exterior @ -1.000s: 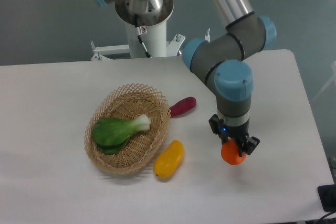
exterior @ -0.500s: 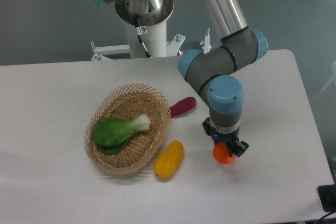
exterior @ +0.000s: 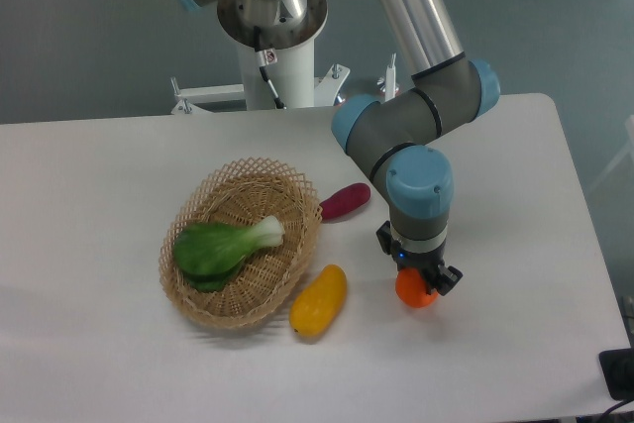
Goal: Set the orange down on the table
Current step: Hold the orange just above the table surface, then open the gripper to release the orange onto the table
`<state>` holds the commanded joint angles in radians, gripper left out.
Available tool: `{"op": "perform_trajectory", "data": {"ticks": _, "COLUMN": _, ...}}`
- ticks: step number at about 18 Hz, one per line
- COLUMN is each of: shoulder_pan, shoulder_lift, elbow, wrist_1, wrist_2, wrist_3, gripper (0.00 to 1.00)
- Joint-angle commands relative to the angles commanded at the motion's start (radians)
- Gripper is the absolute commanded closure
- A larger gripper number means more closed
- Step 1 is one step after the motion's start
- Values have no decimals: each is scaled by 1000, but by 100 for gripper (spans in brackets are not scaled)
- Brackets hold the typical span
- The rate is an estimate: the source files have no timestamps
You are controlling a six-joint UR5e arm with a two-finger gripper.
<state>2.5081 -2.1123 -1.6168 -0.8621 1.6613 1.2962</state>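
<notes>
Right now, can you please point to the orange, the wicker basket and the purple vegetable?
orange (exterior: pixel 413 289): fixed camera view, on its lower orange skin below the hand.
wicker basket (exterior: pixel 297 245): fixed camera view, on its woven right rim.
purple vegetable (exterior: pixel 346 201): fixed camera view, on the middle of its body.

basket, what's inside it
The basket holds one leafy green vegetable with a pale stem end, lying across the woven bottom. Nothing else shows inside; whatever might sit under the leaves is covered.

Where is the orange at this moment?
The orange sits in the gripper, low over the table, right of the yellow fruit and the basket.
</notes>
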Motion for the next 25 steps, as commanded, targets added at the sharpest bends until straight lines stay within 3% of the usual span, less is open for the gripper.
{"op": "perform_trajectory", "data": {"ticks": 5, "shoulder_pan": 0, "shoulder_lift": 0, "elbow": -2, "wrist_1": 0, "wrist_2": 0, "wrist_3": 0, "gripper": 49}}
{"op": "perform_trajectory", "data": {"ticks": 8, "shoulder_pan": 0, "shoulder_lift": 0, "elbow": 0, "wrist_1": 2, "wrist_2": 0, "wrist_3": 0, "gripper": 37}}
{"op": "perform_trajectory", "data": {"ticks": 13, "shoulder_pan": 0, "shoulder_lift": 0, "elbow": 0, "wrist_1": 2, "wrist_2": 2, "wrist_3": -2, "gripper": 35}}
{"op": "perform_trajectory", "data": {"ticks": 14, "shoulder_pan": 0, "shoulder_lift": 0, "elbow": 0, "wrist_1": 0, "wrist_2": 0, "wrist_3": 0, "gripper": 29}}
{"op": "perform_trajectory", "data": {"ticks": 16, "shoulder_pan": 0, "shoulder_lift": 2, "elbow": 0, "wrist_1": 2, "wrist_2": 0, "wrist_3": 0, "gripper": 28}}
{"op": "perform_trajectory", "data": {"ticks": 17, "shoulder_pan": 0, "shoulder_lift": 3, "elbow": 0, "wrist_1": 2, "wrist_2": 0, "wrist_3": 0, "gripper": 23}}
{"op": "perform_trajectory", "data": {"ticks": 18, "shoulder_pan": 0, "shoulder_lift": 9, "elbow": 0, "wrist_1": 0, "wrist_2": -2, "wrist_3": 2, "gripper": 6}}
{"op": "perform_trajectory", "data": {"ticks": 19, "shoulder_pan": 0, "shoulder_lift": 15, "elbow": 0, "wrist_1": 2, "wrist_2": -2, "wrist_3": 0, "gripper": 0}}
{"op": "perform_trajectory", "data": {"ticks": 25, "shoulder_pan": 2, "shoulder_lift": 43, "elbow": 5, "wrist_1": -3, "wrist_2": -9, "wrist_3": -2, "gripper": 0}}
